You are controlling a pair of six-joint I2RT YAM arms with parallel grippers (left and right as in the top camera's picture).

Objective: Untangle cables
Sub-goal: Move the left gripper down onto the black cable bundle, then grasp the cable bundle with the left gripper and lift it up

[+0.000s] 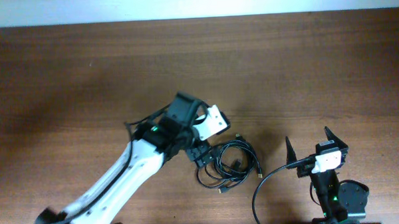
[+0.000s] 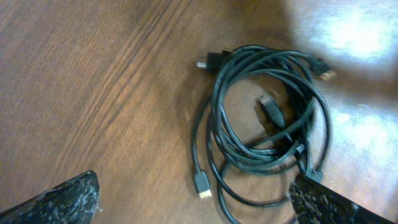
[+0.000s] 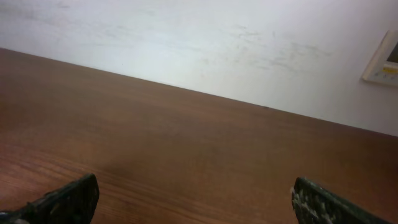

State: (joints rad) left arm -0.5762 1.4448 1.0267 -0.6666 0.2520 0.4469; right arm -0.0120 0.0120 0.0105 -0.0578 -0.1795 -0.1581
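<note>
Overhanging the cables (image 1: pixel 233 165), the left gripper (image 1: pixel 201 154) gapes; right gripper (image 1: pixel 307 136) stands apart

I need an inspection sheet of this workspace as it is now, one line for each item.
Surface: brown wooden table.
Job's things: thin black cords, looped together in one pile, several plug ends showing.
Clutter: nothing seen.
Grippers: left gripper open, over the pile, not gripping it; right gripper open, apart from it, holding nothing.
Cables: thick arm cable lies curved near the right gripper.
Surroundings: white wall.
</note>
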